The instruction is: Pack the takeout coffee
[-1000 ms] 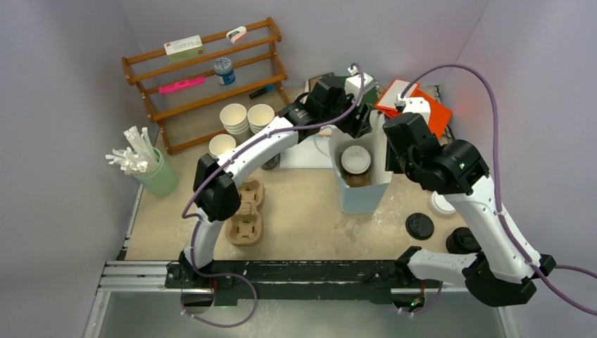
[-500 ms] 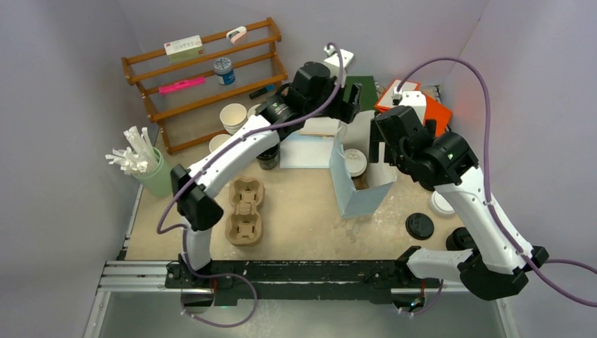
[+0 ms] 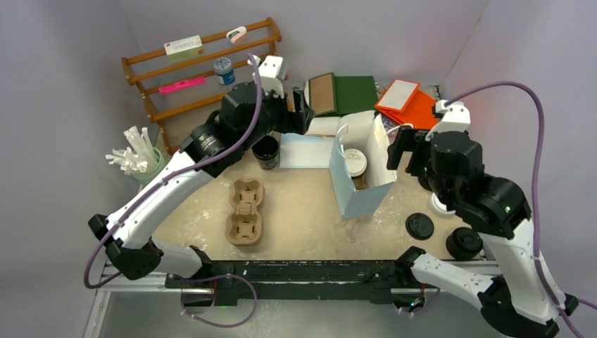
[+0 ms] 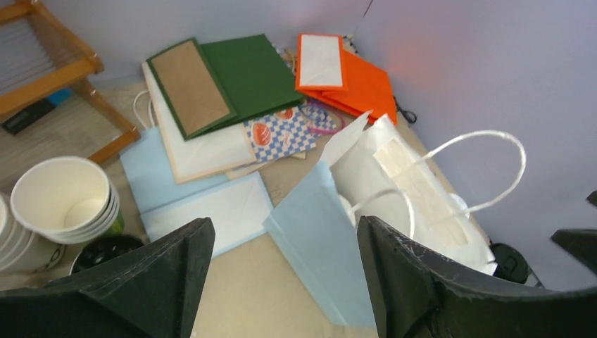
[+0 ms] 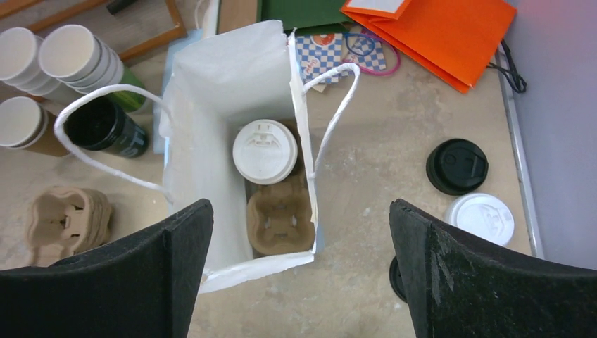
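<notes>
Enclosing lilac walls (image 3: 63, 84), scuffed beige tabletop (image 3: 303, 215).

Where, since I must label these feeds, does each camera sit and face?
Top external: above, behind the robot, looking down at the table; both arms show.
Left wrist: angled down over flat bags; left gripper open.
Right wrist: straight down into the open paper bag holding the takeout coffee; right gripper open.
Shared: all see that bag.
</notes>
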### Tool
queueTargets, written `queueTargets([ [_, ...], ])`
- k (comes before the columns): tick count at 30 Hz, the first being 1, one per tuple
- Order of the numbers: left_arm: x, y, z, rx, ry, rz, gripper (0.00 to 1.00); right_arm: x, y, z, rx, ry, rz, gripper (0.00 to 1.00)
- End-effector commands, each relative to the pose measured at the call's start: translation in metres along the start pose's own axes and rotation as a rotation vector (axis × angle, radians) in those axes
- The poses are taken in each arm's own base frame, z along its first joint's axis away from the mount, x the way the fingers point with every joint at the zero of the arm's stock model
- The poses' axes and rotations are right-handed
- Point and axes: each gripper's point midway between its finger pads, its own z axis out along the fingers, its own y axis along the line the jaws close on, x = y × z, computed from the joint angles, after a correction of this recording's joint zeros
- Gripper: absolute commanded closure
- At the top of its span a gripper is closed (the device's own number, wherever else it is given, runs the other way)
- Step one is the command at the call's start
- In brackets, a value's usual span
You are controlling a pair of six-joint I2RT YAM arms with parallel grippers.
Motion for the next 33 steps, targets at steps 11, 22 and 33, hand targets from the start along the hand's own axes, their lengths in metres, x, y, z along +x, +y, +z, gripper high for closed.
queueTargets([
  [11, 0.066, 0.064, -0.065, -0.167, 0.053, 0.004, 0.23, 0.021, -0.033, -0.034, -0.094, -0.211, 0.162, 0.01],
  [22, 0.122, 0.116, -0.107, -0.305, 0.057, 0.006, 0.11, 0.071, -0.044, -0.003, 0.039, -0.084, 0.179, 0.01],
  [33, 0.145, 0.170, -0.145, -0.559, 0.035, -0.145, 0.00, 0.094, -0.037, 0.044, 0.178, -0.057, 0.238, 0.01],
])
